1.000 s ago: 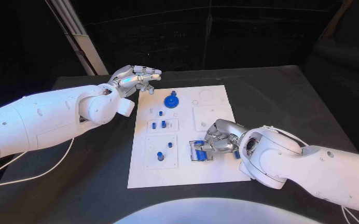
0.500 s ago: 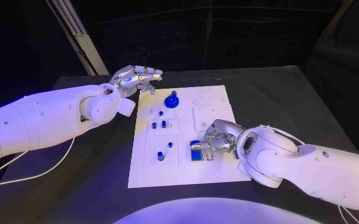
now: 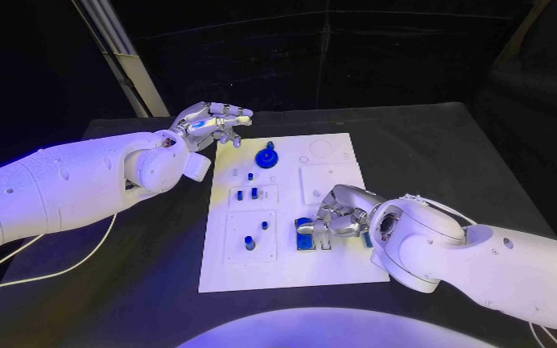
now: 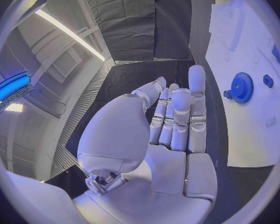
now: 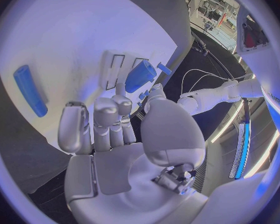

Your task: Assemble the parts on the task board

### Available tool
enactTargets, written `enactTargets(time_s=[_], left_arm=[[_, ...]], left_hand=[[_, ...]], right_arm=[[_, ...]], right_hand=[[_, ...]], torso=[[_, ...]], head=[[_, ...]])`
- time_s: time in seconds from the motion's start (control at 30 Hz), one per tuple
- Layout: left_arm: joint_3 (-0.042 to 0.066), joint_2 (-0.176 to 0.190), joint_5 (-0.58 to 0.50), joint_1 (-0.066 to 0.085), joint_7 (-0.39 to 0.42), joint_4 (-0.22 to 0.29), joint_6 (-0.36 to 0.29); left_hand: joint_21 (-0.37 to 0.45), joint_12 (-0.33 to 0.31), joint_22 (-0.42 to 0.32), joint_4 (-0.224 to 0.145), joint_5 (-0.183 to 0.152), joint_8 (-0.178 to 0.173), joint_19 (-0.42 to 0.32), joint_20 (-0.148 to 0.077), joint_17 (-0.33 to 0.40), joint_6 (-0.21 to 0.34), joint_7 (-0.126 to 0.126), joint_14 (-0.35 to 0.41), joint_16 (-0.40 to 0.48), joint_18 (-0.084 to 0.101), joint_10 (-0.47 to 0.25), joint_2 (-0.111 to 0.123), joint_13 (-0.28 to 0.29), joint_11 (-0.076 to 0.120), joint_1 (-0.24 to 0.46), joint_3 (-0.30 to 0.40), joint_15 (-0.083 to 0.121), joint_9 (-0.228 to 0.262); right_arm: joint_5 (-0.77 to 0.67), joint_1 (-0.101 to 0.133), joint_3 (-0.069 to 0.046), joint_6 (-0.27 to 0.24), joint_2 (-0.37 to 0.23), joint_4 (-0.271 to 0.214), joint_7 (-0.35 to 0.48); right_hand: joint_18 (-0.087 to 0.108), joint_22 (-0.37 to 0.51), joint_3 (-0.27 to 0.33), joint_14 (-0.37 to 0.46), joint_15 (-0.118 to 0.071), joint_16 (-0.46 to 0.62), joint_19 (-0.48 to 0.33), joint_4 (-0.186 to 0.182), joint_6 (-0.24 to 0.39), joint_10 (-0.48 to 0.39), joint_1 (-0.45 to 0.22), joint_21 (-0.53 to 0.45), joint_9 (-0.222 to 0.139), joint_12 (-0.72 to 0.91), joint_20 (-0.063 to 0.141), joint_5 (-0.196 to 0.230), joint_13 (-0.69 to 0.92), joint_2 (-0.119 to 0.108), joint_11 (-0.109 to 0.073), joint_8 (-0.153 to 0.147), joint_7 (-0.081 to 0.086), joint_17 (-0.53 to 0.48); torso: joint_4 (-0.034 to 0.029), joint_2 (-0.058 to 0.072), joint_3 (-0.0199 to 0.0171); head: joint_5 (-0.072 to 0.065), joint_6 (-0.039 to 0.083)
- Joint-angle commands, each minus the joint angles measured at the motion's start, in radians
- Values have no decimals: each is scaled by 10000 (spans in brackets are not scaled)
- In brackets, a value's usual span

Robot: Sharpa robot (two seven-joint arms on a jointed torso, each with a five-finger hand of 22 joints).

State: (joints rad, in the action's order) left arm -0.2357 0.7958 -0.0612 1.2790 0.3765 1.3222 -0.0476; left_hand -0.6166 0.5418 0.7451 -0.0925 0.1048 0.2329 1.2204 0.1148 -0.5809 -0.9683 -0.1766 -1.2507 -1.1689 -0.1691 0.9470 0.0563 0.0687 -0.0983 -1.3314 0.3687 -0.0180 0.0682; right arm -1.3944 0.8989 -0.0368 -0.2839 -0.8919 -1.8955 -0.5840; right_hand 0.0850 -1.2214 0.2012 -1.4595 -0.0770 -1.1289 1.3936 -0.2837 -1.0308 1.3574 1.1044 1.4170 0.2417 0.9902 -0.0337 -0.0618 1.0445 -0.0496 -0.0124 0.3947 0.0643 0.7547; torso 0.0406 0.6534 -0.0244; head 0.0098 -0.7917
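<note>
The white task board (image 3: 328, 177) lies in the middle of the black table. At its near right part my right hand (image 3: 338, 221) hovers above the board, its thumb and fingertips closed beside a chunky blue part (image 3: 307, 235), the same blue part (image 5: 140, 76) that sits at the fingertips in the right wrist view. A blue bar (image 5: 29, 89) lies flat on the board (image 5: 65, 35) beside that hand. My left hand (image 3: 213, 124) hovers over the board's far left corner with nothing in it, fingers loosely extended (image 4: 177, 114). A blue gear (image 3: 268, 157) (image 4: 242, 87) stands near it.
Small blue pegs (image 3: 246, 195) stand in the left-hand blocks of the board, and another peg (image 3: 247, 242) stands nearer me. A metal post (image 3: 110, 42) leans at the back left. A white cable (image 3: 70, 263) trails under the left arm.
The right hand has shifted very slightly over the blue part. The left hand has stayed where it was.
</note>
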Motion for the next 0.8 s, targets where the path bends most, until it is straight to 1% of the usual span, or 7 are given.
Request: enactTargets(time_s=[0.03,0.13,0.27,0.43,0.57,0.67,0.8], left_arm=[[8,10,-34,17,9,20,134],[8,14,-34,17,-2,19,143],[8,16,-34,17,-12,17,148],[8,13,-34,17,-18,14,151],[8,13,-34,17,-24,17,153],[8,20,-33,17,-26,22,152],[8,33,-33,17,-28,25,146]], left_hand=[[63,68,-9,7,51,42,-69,6,9,51,-12,80,68,-139,-41,-26,-9,-47,-48,45,12,-10],[63,68,-9,7,51,42,-69,6,9,51,-12,80,68,-139,-41,-26,-9,-47,-48,45,12,-10],[63,68,-9,7,51,42,-69,6,9,51,-12,80,68,-139,-41,-26,-9,-47,-48,45,12,-10],[63,68,-9,7,51,42,-69,6,9,51,-12,80,68,-139,-41,-26,-9,-47,-48,45,12,-10],[64,68,-10,4,51,42,-69,5,13,52,-12,81,69,-139,-43,-25,-9,-47,-50,47,12,-10],[66,68,-12,-4,52,43,-68,5,25,56,-13,85,73,-139,-46,-24,-10,-48,-54,53,12,-11],[66,68,-12,-4,52,43,-68,5,25,56,-13,85,73,-139,-46,-24,-10,-48,-54,53,12,-11]], right_arm=[[-234,12,-5,68,-48,-111,208],[-240,12,-5,236,-85,-192,339],[-286,12,-5,450,-101,-258,457],[-573,12,-4,532,-66,-241,416],[-906,12,-4,529,-4,-129,232],[-1070,11,-4,613,21,-66,171],[-1173,10,-3,723,20,-50,146]], right_hand=[[-109,1,-152,16,1,66,-76,107,-20,-26,587,-38,70,-59,-18,-399,50,53,25,-52,14,-22],[-106,10,-188,13,-2,91,-79,363,-20,-29,1232,-51,145,-82,-12,-580,73,16,19,-46,15,-52],[-110,-6,-167,13,-1,113,-71,574,-13,-28,1655,-51,207,-93,-12,-597,100,-8,16,-41,21,-77],[-120,-54,-150,9,-4,116,-45,686,-34,-10,1856,-32,251,-72,-11,-583,138,23,14,-24,16,-76],[-137,-141,-121,-9,-17,80,4,659,-129,43,1852,9,306,-4,-4,-659,205,137,-7,37,-12,-16],[-148,-201,-99,-19,-45,62,39,687,-243,105,1923,38,376,74,16,-818,283,236,-46,128,-59,10],[-154,-232,-76,-20,-69,62,55,765,-275,143,2050,53,434,113,40,-1026,332,295,-73,182,-87,9]], torso=[[5,-1,-9],[8,4,-12],[12,1,-8],[-4,-4,2],[-22,6,-2],[-20,4,0],[-3,2,4]], head=[[5,0],[-1,-7],[-12,-21],[-37,-19],[-45,-16],[-64,-17],[-43,-27]])
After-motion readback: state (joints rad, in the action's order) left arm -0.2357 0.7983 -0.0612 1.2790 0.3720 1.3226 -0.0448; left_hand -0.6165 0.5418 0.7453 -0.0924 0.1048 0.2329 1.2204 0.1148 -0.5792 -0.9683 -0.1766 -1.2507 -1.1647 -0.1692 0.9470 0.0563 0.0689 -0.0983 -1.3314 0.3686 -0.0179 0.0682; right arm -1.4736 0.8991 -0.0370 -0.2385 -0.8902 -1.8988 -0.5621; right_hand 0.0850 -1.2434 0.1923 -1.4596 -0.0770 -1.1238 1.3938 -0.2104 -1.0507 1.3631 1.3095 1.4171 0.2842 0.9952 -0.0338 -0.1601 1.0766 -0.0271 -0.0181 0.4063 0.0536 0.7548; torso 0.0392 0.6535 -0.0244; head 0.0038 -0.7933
